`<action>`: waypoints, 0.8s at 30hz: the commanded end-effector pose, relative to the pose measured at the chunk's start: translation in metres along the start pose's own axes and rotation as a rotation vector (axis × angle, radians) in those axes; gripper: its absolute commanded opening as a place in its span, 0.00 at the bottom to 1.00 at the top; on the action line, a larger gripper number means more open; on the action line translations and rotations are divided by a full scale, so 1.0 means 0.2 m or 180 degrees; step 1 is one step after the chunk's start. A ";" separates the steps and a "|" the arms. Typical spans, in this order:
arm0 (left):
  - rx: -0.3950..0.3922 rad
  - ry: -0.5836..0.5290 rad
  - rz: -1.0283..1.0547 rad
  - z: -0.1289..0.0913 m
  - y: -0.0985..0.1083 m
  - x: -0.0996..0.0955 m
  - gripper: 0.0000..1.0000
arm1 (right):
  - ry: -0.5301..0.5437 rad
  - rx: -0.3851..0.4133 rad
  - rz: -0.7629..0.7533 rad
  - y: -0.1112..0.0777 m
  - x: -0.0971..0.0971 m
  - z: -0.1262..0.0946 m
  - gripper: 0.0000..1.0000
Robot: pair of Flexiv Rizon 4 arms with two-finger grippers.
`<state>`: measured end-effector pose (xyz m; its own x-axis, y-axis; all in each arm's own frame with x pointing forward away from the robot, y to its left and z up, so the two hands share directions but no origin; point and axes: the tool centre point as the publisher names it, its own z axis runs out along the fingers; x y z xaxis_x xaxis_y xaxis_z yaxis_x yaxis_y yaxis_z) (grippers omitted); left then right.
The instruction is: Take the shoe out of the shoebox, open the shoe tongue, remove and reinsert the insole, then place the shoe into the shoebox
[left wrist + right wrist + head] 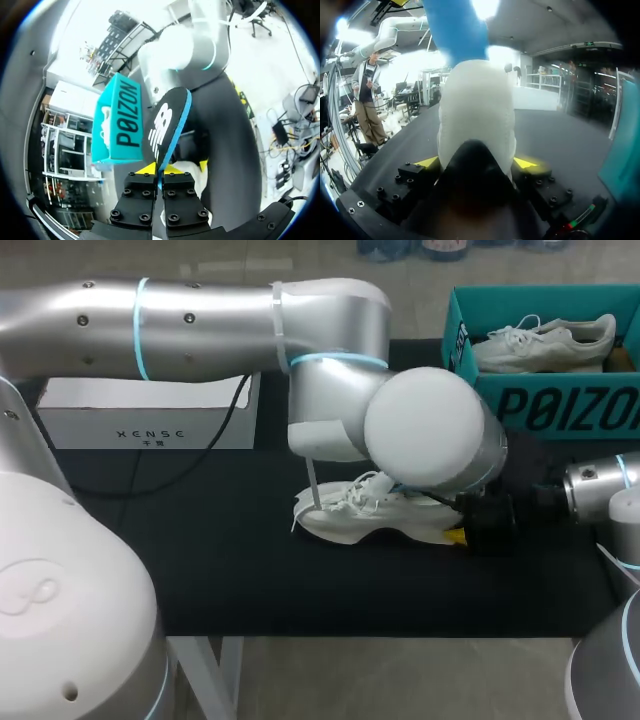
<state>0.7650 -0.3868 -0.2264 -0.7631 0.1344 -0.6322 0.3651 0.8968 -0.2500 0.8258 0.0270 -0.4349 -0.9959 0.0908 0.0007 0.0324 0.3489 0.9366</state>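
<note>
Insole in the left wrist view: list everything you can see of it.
The thin black foam insole has a white logo on its face and a bright blue edge and underside; it looks soft and slightly curved. The left end effector is shut on one end, and the rest extends ahead, in front of the teal cardboard shoebox. In the right wrist view its blue side rises above the white lace-up shoe; whether it touches the shoe cannot be told.

left pincer [159, 171]: unseen from head view, behind own arm
shoe [345, 515]: middle covered by left arm [330, 370]
shoebox [560, 405]: right end cut off in head view
insole [167, 125]: right wrist view, probably the blurred blue shape
</note>
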 end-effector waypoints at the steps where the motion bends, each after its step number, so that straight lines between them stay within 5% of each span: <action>1: 0.0498 0.0166 0.0079 -0.18 -0.03 -0.09 0.00 | -0.0007 0.0008 0.0001 -0.02 0.00 0.02 0.00; 6: 0.0984 0.0382 0.0047 -0.35 -0.16 -0.19 0.00 | -0.0007 0.0008 0.0001 -0.02 0.00 0.02 0.00; 11: 0.1345 0.0651 -0.0069 -0.46 -0.17 -0.30 0.00 | -0.0007 0.0008 0.0001 -0.02 0.00 0.02 0.00; 20: 0.1371 0.1034 -0.0518 -0.45 0.05 -0.47 0.00 | -0.0007 0.0008 0.0001 -0.02 0.00 0.02 0.00; 24: 0.1200 0.0953 -0.0520 -0.49 0.17 -0.52 0.00 | -0.0007 0.0008 0.0001 -0.02 0.00 0.02 0.00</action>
<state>0.8039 -0.3517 -0.1024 -0.9312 0.1456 -0.3343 0.3248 0.7477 -0.5792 0.8258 0.0269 -0.4350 -0.9958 0.0910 0.0008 0.0326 0.3489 0.9366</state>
